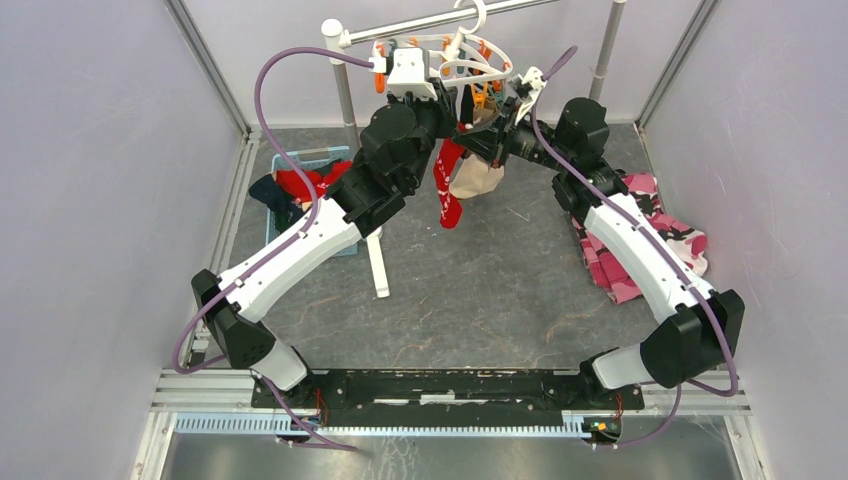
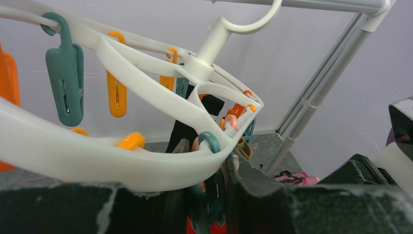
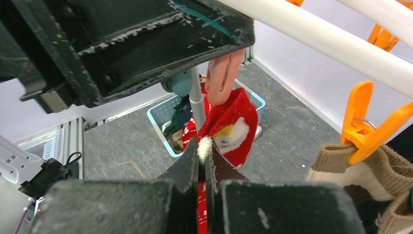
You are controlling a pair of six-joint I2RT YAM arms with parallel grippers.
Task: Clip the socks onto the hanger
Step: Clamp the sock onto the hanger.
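Right hand (image 3: 202, 151): jaws closed tight on the red sock (image 3: 234, 122), pinching the knit a little below its cuff and holding it up under the hanger (image 2: 73, 156). The white patch of the pattern sat just at the fingertips, and the rest of the sock hung limp beneath, clear of the counter (image 1: 500, 290).

Left hand (image 2: 208, 161): fingers narrow, one on either side of a teal peg (image 2: 210, 195) at the ring's near rim. A salmon peg (image 3: 221, 73) hung right below that hand, its tips just above the red cuff. Whether those tips had bitten the cloth could not be told.

On the ring, a beige sock (image 3: 370, 165) hung already caught by an orange peg (image 3: 363, 126). The hanger dangled by its hook from the rack pole (image 2: 316, 97). On the counter, more socks (image 1: 300, 185) lay in the pale blue basket (image 3: 157, 114) to the left, and a camouflage cloth (image 1: 650, 230) lay well apart to the right.

Handling, as judged: the sock is light, soft and without stiffness, so it folds wherever it is unsupported. The best hold is close under the cuff, which leaves a short firm edge for the peg to close on. The ribbed cuff is thick enough for a sure bite. The pegs are stiff and sprung, and open only when pressed at their upper tails. The hanger swings freely, so any push should be gentle and steadied from the other side
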